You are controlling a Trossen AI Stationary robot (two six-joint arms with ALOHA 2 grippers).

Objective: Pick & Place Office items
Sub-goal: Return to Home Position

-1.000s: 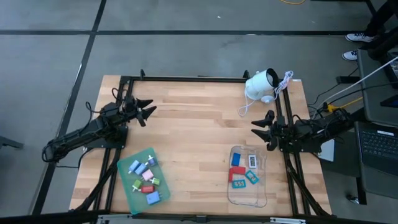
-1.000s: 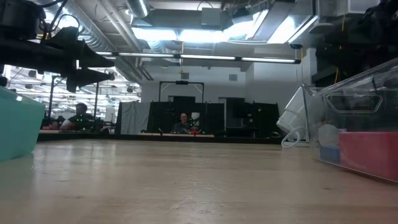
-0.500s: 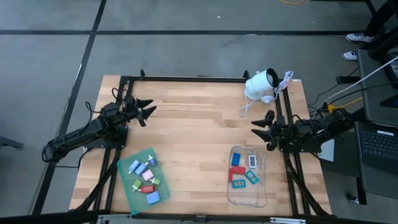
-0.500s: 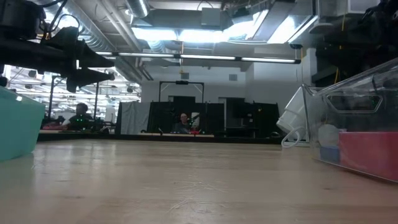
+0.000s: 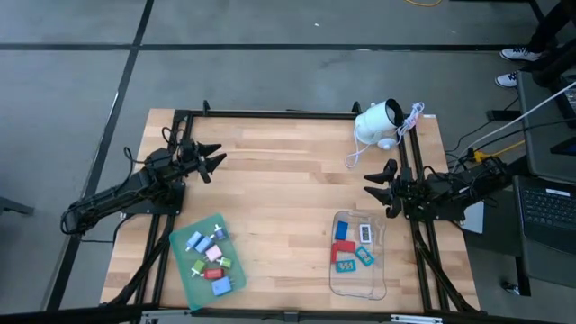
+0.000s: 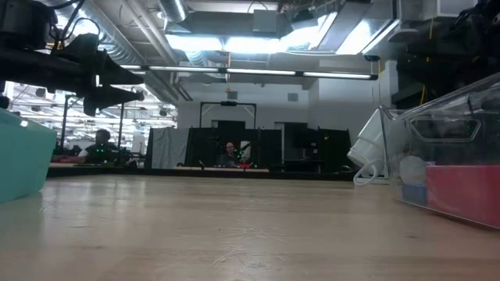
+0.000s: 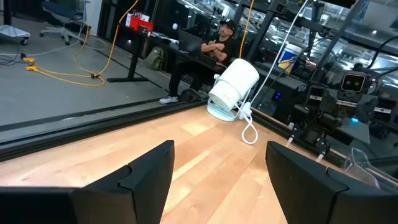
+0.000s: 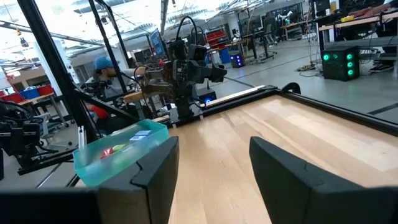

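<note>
No change from a second ago, in arms or pieces alike. Parked over the left side of the table [image 5: 288, 193], the left gripper [image 5: 216, 157], and over the right edge, just past the clear tray [image 5: 360, 284], the right gripper [image 5: 374, 185]: both with fingers part open, gripping nothing and touching nothing. Of the items, one lot [image 5: 214, 259] lying in the green tray [image 5: 181, 256] at the high view's lower left, the other lot [image 5: 351, 248] of blue, red, teal and white in the clear tray at lower right, all apart from both grippers.
</note>
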